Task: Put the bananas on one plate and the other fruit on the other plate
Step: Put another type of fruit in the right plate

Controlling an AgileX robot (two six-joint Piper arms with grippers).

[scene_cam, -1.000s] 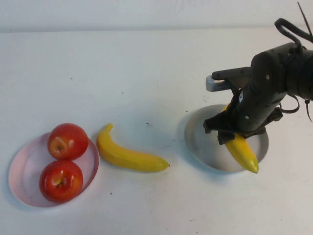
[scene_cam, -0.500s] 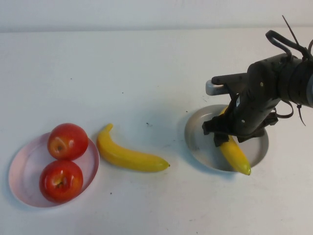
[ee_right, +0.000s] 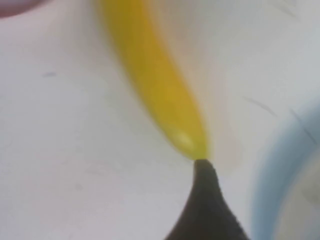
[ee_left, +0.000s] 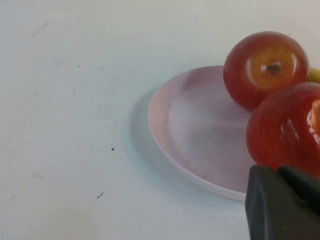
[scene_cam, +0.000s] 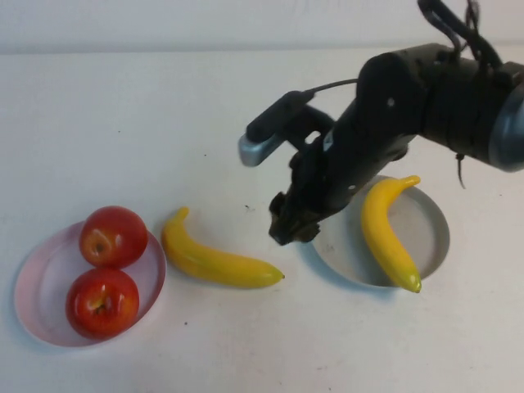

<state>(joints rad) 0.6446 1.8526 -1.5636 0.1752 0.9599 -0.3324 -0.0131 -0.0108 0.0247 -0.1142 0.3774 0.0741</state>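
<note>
Two bananas, two apples and two plates lie on the white surface (scene_cam: pixel 246 115). One banana (scene_cam: pixel 387 233) rests alone on the grey-blue plate (scene_cam: pixel 430 221) at the right, its near tip over the rim; the other banana (scene_cam: pixel 214 260) lies on the bare surface just right of the pale pink plate (scene_cam: pixel 41 286) at the near left. Both apples sit on that pink plate — the far apple (scene_cam: pixel 113 236) and the near apple (scene_cam: pixel 101 301), touching each other. The right gripper (scene_cam: pixel 293 223) hangs empty over the surface between the loose banana and the grey-blue plate, jaws spread wide; in the right wrist view one dark finger (ee_right: pixel 205 210) points at the tip of the loose banana (ee_right: pixel 160 100). A second ago this gripper stood over the grey-blue plate with the banana under it; since then it has let go and swung left, leaving the fruit lying freely on the plate. The left gripper (ee_left: pixel 282 205) stays beside the pink plate (ee_left: pixel 190 135), closed and holding nothing, with the apples (ee_left: pixel 265 67) just ahead of it.
</note>
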